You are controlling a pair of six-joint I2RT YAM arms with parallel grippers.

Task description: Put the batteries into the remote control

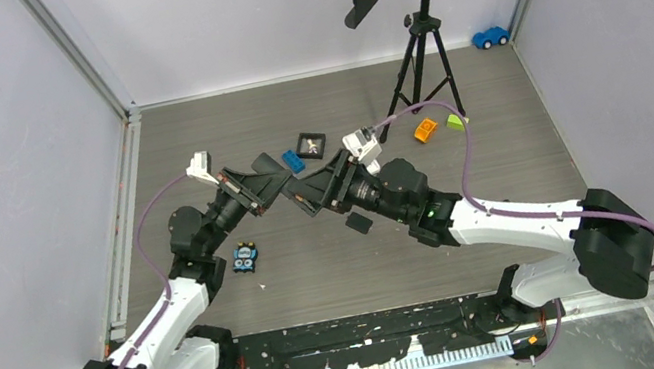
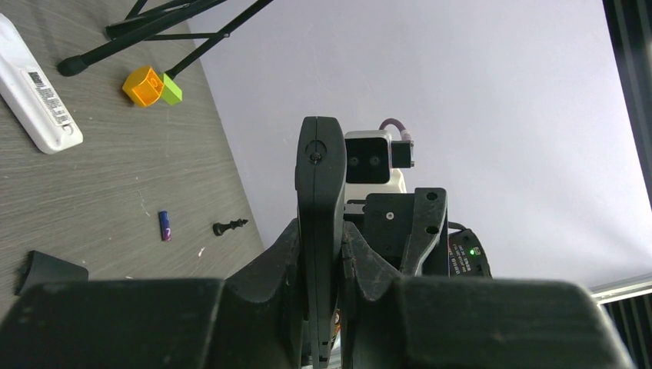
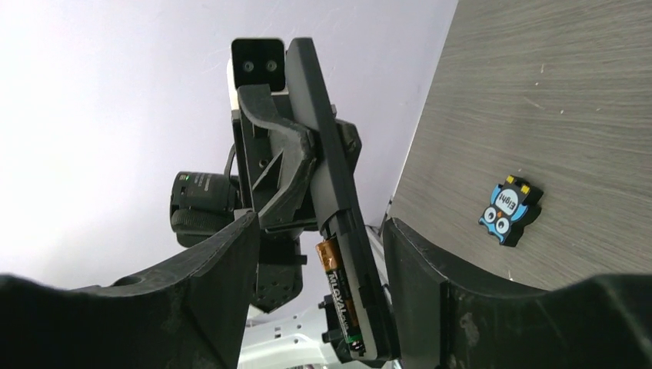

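Grey wood-grain table (image 1: 499, 144), pale walls on three sides: I am seeing both arms meeting over its middle. Black remote (image 3: 327, 138): my left gripper (image 2: 319, 257) is clamping it on edge, long axis pointing toward my right gripper (image 3: 319, 227), whose fingers are standing apart either side of the open bay. One battery (image 3: 337, 284) is lying lengthwise in that bay; a purple-blue battery (image 2: 165, 225) is lying loose on the table.

The tripod (image 1: 420, 26) and small blocks (image 1: 424, 131) crowd the far right — the table's (image 1: 173, 140) far-left stretch lies open.
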